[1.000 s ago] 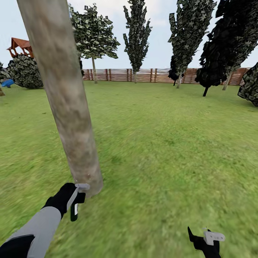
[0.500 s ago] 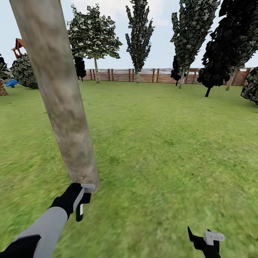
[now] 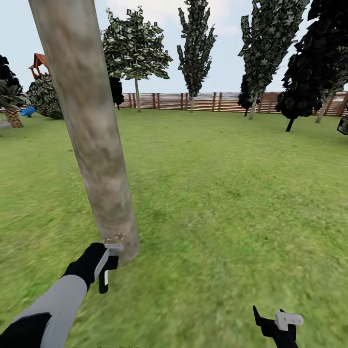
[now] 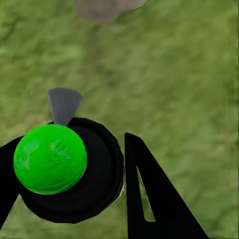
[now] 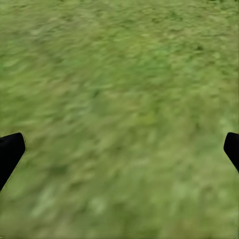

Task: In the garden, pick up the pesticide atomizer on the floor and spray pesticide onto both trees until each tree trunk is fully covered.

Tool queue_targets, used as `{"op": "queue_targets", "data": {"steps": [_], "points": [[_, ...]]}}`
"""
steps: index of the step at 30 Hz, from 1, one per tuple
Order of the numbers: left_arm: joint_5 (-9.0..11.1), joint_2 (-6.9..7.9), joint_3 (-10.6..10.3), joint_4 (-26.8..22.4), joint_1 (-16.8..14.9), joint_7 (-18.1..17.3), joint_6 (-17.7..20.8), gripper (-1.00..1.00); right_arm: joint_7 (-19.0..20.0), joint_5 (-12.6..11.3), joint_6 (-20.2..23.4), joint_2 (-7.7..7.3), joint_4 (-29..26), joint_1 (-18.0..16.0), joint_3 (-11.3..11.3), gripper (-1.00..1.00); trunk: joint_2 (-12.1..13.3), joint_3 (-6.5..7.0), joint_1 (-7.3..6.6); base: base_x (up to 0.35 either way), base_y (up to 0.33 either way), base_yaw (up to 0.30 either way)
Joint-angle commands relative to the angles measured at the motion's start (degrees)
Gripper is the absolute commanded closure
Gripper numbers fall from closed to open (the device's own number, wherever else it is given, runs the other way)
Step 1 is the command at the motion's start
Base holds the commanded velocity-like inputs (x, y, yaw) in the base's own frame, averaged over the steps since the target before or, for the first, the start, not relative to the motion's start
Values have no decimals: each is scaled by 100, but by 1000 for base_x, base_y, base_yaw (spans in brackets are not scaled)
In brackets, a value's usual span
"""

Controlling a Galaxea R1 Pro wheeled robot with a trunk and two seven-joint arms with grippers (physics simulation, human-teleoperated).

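A thick mottled grey-brown tree trunk [image 3: 92,125] rises at the left of the head view, leaning slightly. At its base my left gripper [image 3: 110,253] is shut on the dark pesticide atomizer [image 3: 103,283], which hangs down from the fingers. A few white pesticide specks [image 3: 119,237] dot the bottom of the trunk, with fainter ones to its left. The left wrist view looks down on the atomizer [image 4: 74,174], with its green round top, black body and grey nozzle aimed at the trunk's foot [image 4: 107,7]. My right gripper [image 3: 282,321] hangs open over grass, fingertips [image 5: 10,152] far apart.
Open lawn [image 3: 227,183] stretches ahead to a brown slatted fence [image 3: 193,101]. Several other trees [image 3: 137,48] stand along the fence. A round bush [image 3: 46,96], a red-roofed play structure [image 3: 39,63] and a small palm [image 3: 12,104] sit at the far left.
The whole picture has slid to the right, so the camera has turned. My left gripper stays at the trunk's foot with the atomizer. White specks have appeared on and beside the trunk.
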Motion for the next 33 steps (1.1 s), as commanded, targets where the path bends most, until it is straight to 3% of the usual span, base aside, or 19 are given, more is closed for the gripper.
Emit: {"op": "queue_targets", "data": {"steps": [1, 4, 10, 14, 16, 20, 23, 27, 30, 33], "points": [[-64, -35, -2, -94, 6, 1, 7, 100, 0, 1, 0, 0, -1, 0, 1, -100, 0, 0, 0, 0, 0, 73], [-79, 17, 6, -371, 20, -8, 16, 100, 0, 1, 0, 0, -2, 0, 1, -100, 0, 0, 0, 0, 0, 31], [-99, 426, 8, -651, 13, -19, 52, 100, 0, 1, 0, 0, 5, 0, 1, -100, 0, 0, 0, 0, 0, 3], [-79, 365, -12, -672, 23, -19, 59, 100, 0, 1, 0, 0, 5, 0, 1, -100, 0, 0, 0, 80, 12, 0], [-83, 126, -24, -678, 25, -19, 56, 100, 0, 1, 2, 0, 1, 0, 1, -100, 0, 0, 0, 306, 89, 0], [-100, -7, -35, -676, 34, -19, 58, 100, 0, 1, 0, 0, -2, 0, 1, -100, 0, 0, 0, 180, 48, 0], [-115, 83, -19, -671, 31, -26, 57, 100, 0, 1, 1, 0, -1, 0, 1, -100, 0, 0, 0, 11, 3, 0], [-119, 487, 3, -670, 26, -30, 62, 100, 0, 1, 1, 0, 6, 0, 1, -100, 0, 0, 0, 1, 0, 0], [-87, 532, -8, -675, 33, -35, 62, 100, 0, 1, 0, 0, 6, 0, 1, -100, 0, 0, 0, 0, 0, 0], [-62, 435, -25, -696, 29, -42, 60, 100, 0, 1, 0, 0, 7, 0, 1, -100, 0, 0, 0, 0, 0, 0]]}}
